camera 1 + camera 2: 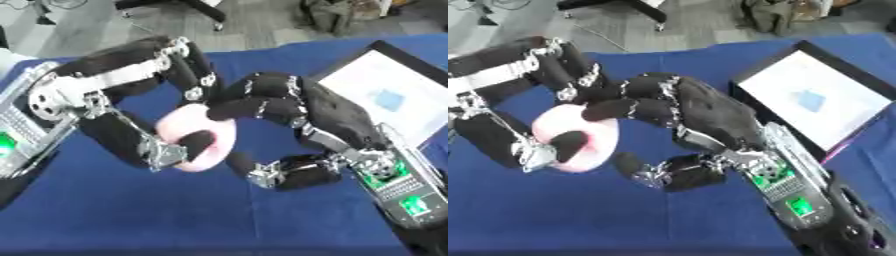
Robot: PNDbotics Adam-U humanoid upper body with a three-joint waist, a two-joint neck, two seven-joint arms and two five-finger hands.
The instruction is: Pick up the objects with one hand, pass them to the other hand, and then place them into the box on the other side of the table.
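Note:
A pink ring [186, 124] hangs above the middle of the blue table [175, 215], between both hands. My left hand [118, 132] comes in from the left; its thumb pokes through the ring's hole and its fingers curl over the top. My right hand [337, 117] reaches in from the right, fingers [258, 107] curled onto the ring's upper right edge, thumb [280, 174] just below its lower right side. The box [378, 49], black-rimmed with a white floor, stands at the right with a small blue thing [389, 99] inside.
The box's left corner lies close behind my right wrist. Blue cloth stretches in front of the hands toward the near edge. Beyond the far edge I see grey floor with chair legs [206, 12].

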